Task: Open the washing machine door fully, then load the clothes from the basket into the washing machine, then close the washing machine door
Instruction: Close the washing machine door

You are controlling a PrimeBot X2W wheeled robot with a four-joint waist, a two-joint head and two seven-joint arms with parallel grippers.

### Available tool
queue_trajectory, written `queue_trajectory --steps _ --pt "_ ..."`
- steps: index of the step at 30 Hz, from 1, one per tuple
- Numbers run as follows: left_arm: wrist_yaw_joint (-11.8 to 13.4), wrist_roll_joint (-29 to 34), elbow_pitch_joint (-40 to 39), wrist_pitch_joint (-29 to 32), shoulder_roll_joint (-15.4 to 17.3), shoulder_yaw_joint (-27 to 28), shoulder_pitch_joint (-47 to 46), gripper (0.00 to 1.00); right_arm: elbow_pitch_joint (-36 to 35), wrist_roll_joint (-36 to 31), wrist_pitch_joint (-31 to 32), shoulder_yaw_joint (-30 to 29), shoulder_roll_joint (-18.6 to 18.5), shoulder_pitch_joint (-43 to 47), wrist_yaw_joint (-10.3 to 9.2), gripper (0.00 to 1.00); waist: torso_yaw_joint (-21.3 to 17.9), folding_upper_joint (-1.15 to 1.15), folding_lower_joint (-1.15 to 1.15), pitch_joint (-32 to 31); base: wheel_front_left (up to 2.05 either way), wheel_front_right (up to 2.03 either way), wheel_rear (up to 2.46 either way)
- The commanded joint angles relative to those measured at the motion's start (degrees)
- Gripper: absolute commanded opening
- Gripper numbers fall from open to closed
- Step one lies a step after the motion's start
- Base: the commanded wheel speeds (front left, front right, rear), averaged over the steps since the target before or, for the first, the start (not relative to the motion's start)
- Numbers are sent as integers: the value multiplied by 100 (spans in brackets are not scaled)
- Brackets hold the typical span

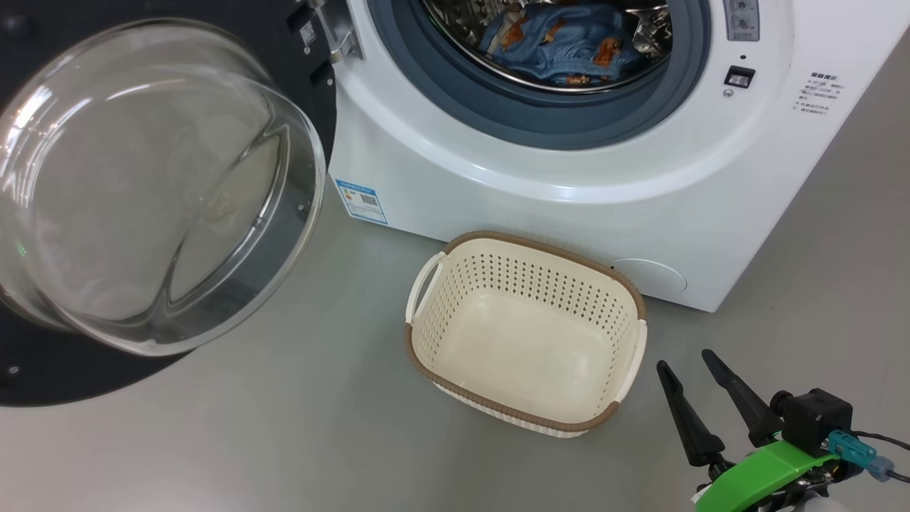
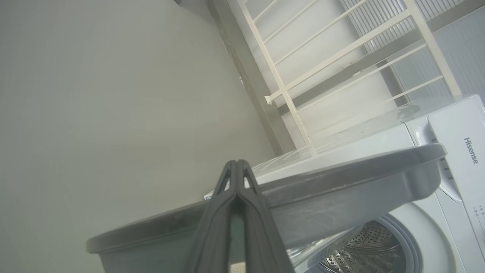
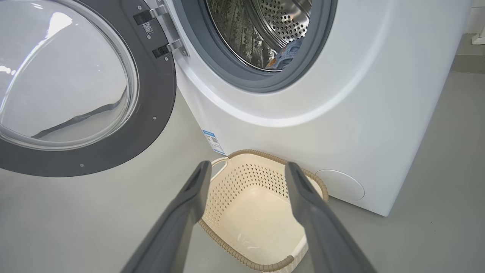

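**Laundry corner: door swung wide, load in the drum**

- Washing machine door (image 1: pixel 142 185): far left, swung fully out on its hinge (image 1: pixel 341 43), glass bowl facing the robot, clear of the opening.
- Left claw (image 2: pixel 237 163): fingers pressed together, nothing between them, tips by the door's grey edge; whether they touch cannot be told.
- White rail rack (image 2: pixel 341 49): beyond the machine, against the wall.
- Blue label (image 1: pixel 361 200): lower left corner of the machine front.
- Washing machine (image 1: pixel 569 192): centre, far side.
- Clothes (image 1: pixel 569 43): blue with orange print, lying in the steel drum behind the gasket (image 1: pixel 540 121).
- Basket (image 1: pixel 426 334): on the grey floor (image 1: pixel 284 427) just before the machine, below the opening, bare cream bottom showing.
- Round cover (image 1: pixel 650 274): low on the machine, just beyond the basket.
- Right claw (image 1: pixel 684 361): near right, fingers spread apart, holding nothing, beside the basket's right end.
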Motion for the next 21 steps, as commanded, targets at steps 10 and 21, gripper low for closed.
queue_trajectory --steps 10,21 --pt "-16 -340 -410 824 413 -36 143 0 -108 0 -69 127 22 -12 17 100 -109 0 0 -133 0 0 0" --pt "-16 -593 -1517 1685 410 -255 770 0 -133 2 -69 22 89 79 17 100 -206 0 0 -253 0 0 0"
